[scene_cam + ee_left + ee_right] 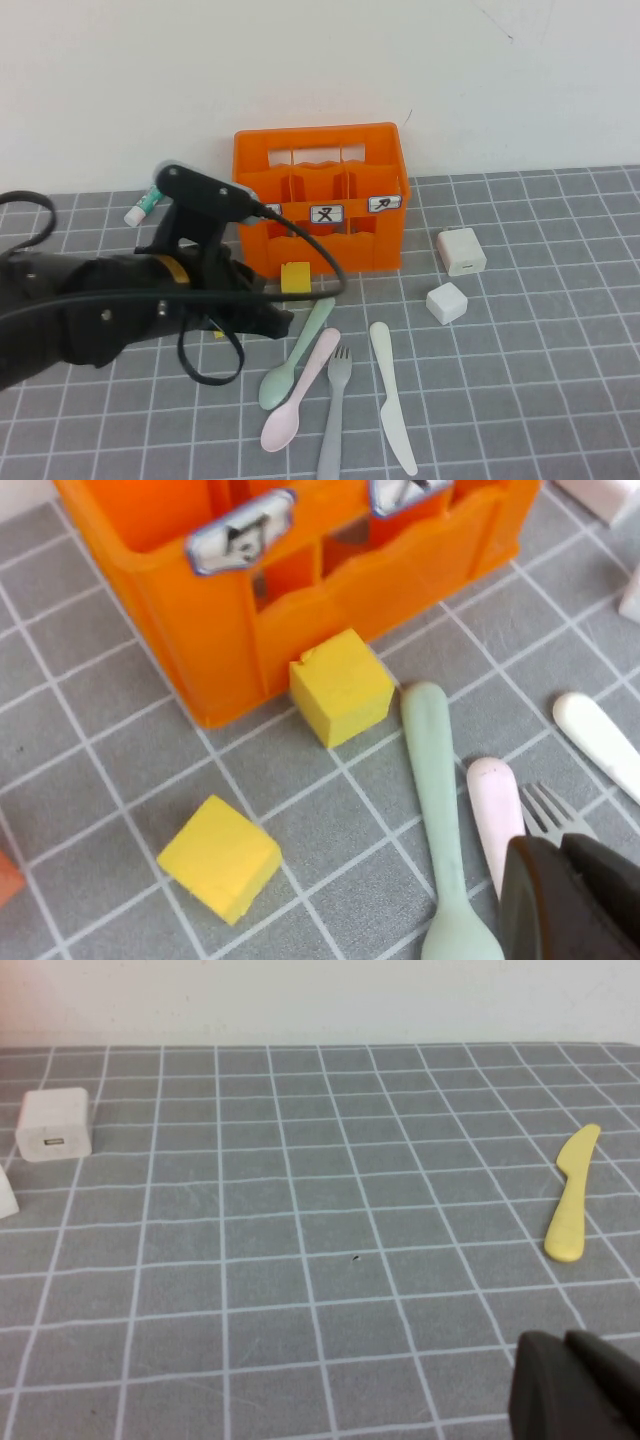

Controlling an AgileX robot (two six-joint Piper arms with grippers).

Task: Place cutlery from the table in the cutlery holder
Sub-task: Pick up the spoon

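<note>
We see the left gripper (283, 322) well above the grid-lined grey table (540, 400), just in front of the orange cutlery holder (320, 195). Its jaws are clenched together and grasp nothing; in the left wrist view its dark fingertips (570, 900) sit pressed side by side.

Below the gripper's tip, on its right, lies the mint green spoon (295, 355), handle end nearest the tip and bowl pointing toward the near table edge. Just beyond it, further to the right, lie the pale pink spoon (302, 392), the grey fork (335, 410) and then the cream-white knife (392, 395), all flat on the table, roughly parallel and close together, none of them in the holder.

Between the gripper and the holder's front wall sits a yellow cube (296, 277), touching or nearly touching the crate. A second yellow cube (220, 857) shows in the left wrist view, nearer the arm. Behind the arm, near the wall, lies a small white-and-green tube (142, 206). Well to the right of the gripper, past the holder, are a white charger block (461, 251) and a white cube (447, 302).

The right gripper (580, 1385) appears only in its own wrist view, as a dark shape over bare table; it is clenched on nothing. A yellow knife (572, 1195) lies ahead of it.
</note>
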